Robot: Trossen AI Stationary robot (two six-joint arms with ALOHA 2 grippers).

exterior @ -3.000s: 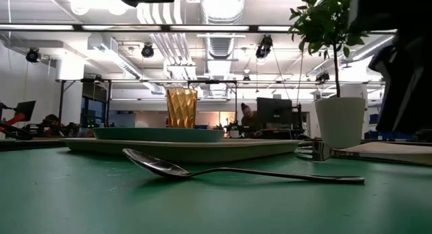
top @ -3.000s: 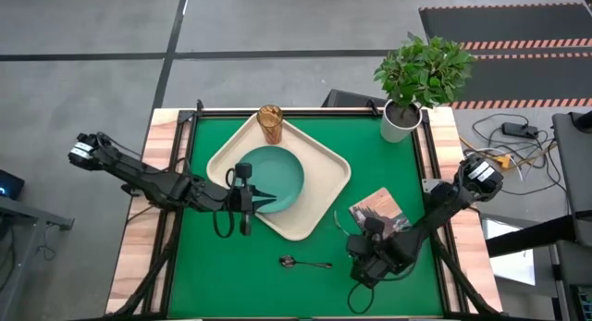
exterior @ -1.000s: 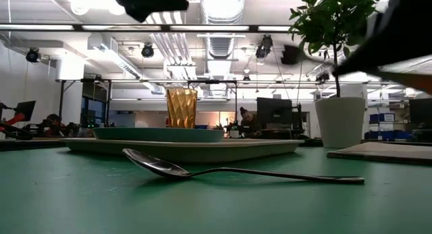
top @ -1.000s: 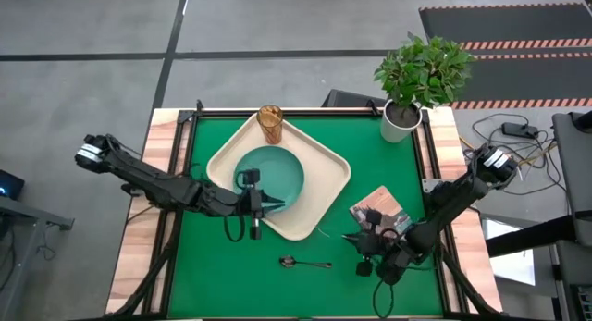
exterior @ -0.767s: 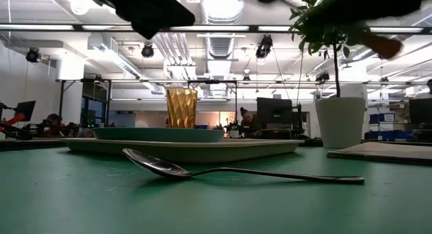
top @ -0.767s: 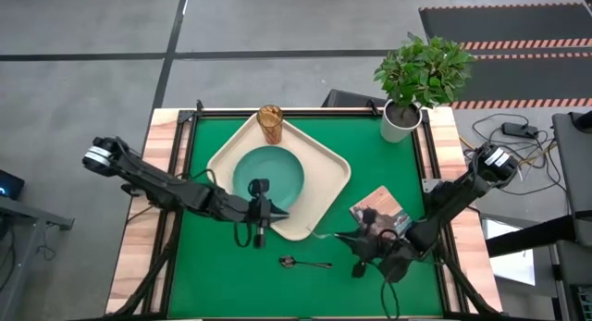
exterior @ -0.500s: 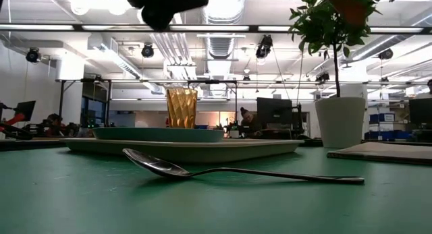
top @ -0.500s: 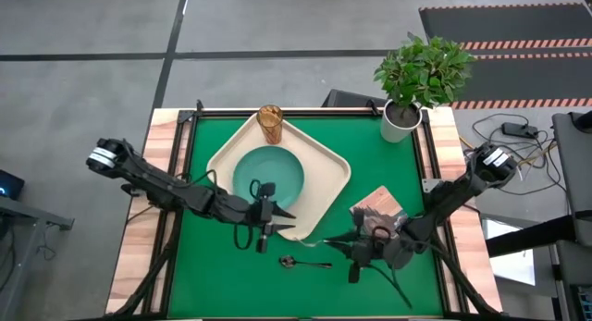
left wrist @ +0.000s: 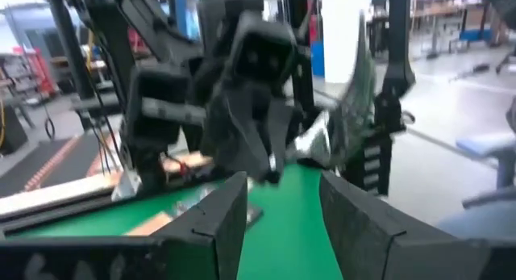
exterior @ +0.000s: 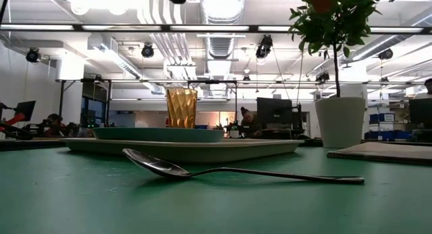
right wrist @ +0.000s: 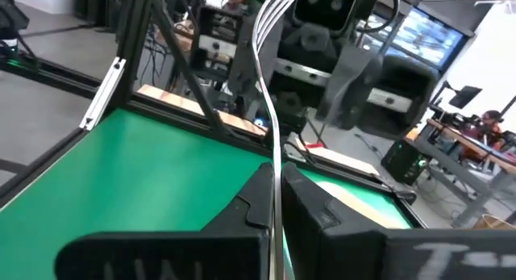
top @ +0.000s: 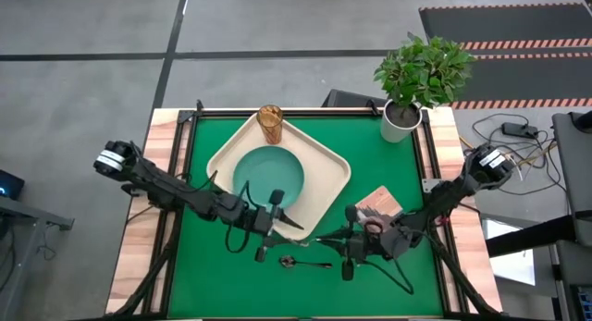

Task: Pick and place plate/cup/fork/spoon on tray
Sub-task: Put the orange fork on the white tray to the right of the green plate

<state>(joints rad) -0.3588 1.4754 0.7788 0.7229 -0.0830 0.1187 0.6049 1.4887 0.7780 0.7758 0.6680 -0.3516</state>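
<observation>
Right gripper [top: 344, 240] is clamped on the fork [right wrist: 270, 78], held over the green mat just off the tray's near-right edge. In its wrist view the fingers are pinched tight with the silver tines sticking straight out past the tips. In the high view the tines and part of the handle show, poking left toward the tray corner; the rest is hidden in the gripper.

Left gripper [top: 276, 228] sits above the tray's near edge, facing the right one, jaws apart. Its wrist view shows a clear gap between the two fingers [left wrist: 222, 219], nothing in them.

Tray [top: 326, 185] lies skewed at the back left of the mat. Plate [top: 268, 176] is on it, centred. Cup [top: 269, 123] stands upright in the tray's far corner, just beyond the plate.

Spoon [exterior: 223, 170] is on the bare mat in front of the tray, near both grippers, touching neither. Bowl points left, handle right.

Off to the side: potted plant [top: 416, 80] at the back right corner, book [top: 381, 203] right of the tray, partly under the right arm.
</observation>
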